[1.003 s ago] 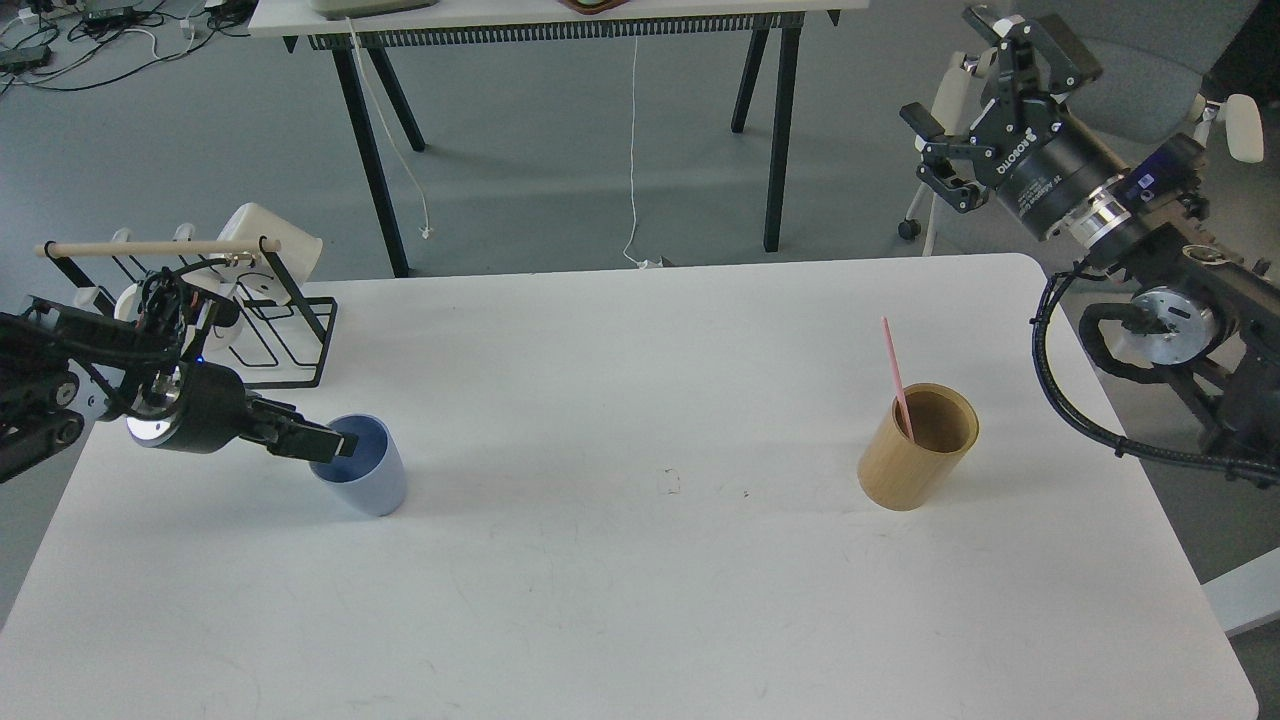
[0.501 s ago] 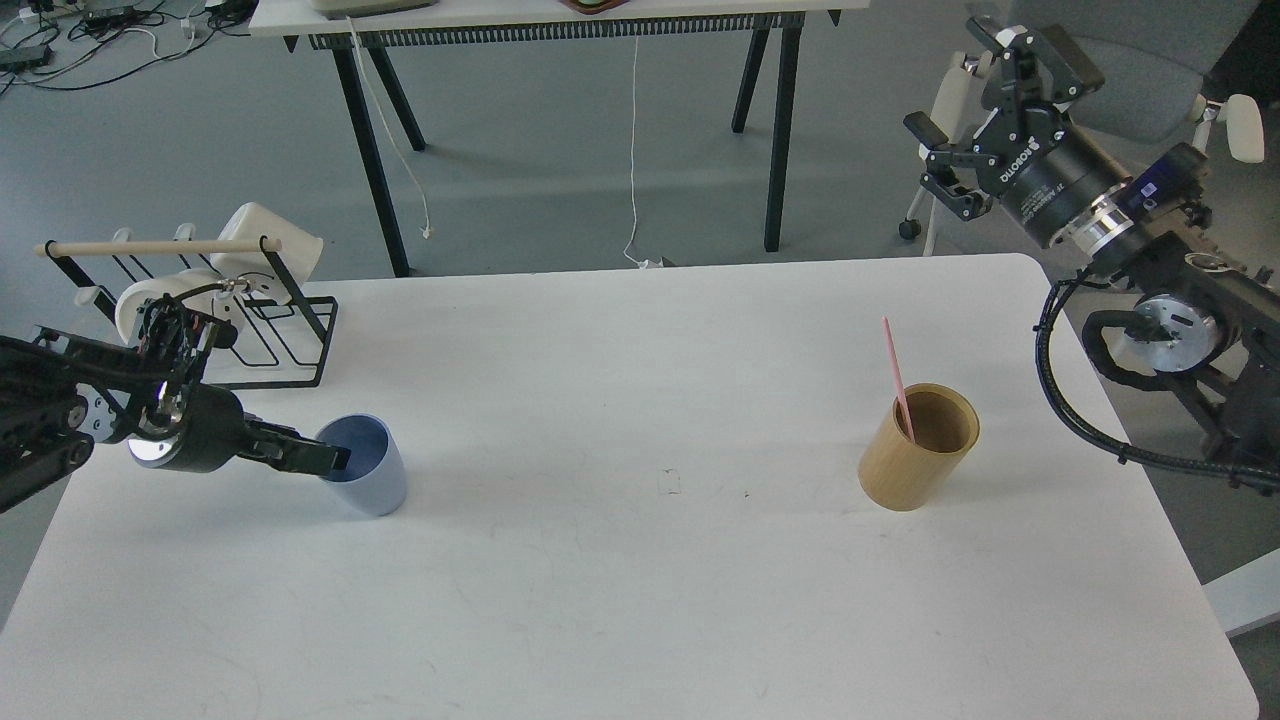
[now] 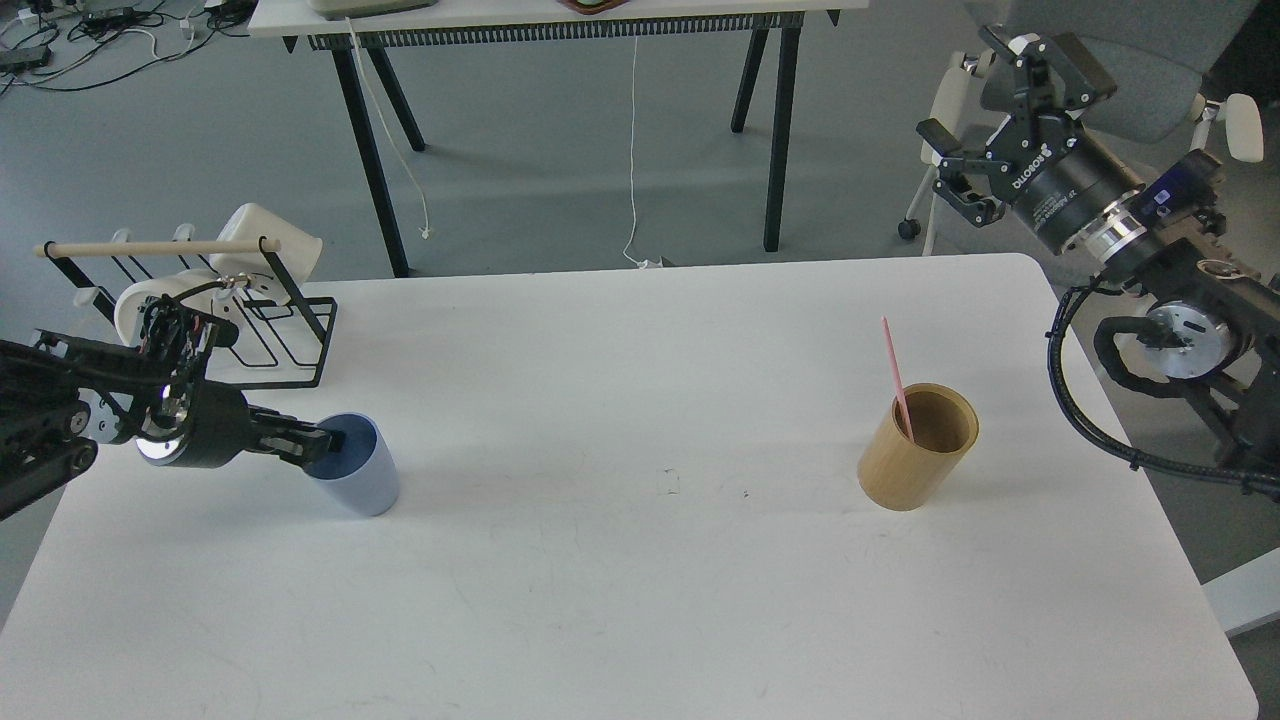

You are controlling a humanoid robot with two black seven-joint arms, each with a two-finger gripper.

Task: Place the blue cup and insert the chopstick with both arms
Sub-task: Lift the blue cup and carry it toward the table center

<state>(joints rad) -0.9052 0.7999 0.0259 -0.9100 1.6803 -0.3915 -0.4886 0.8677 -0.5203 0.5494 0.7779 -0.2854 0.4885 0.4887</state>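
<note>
Since a second ago, the right arm has drawn back slightly, the left has lowered, and the blue cup (image 3: 352, 464) now tilts toward the left gripper (image 3: 318, 442), which is clenched on its rim. Grey floor lies beyond the white table (image 3: 640, 600). Right of the cup, the tan holder (image 3: 915, 447) holds the pink chopstick (image 3: 896, 378). Farther right, raised, the right gripper (image 3: 985, 125) is spread.

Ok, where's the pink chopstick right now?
In the head view, the chopstick stands leaning in the tan wooden holder on the table's right side, below the raised right gripper.
</note>
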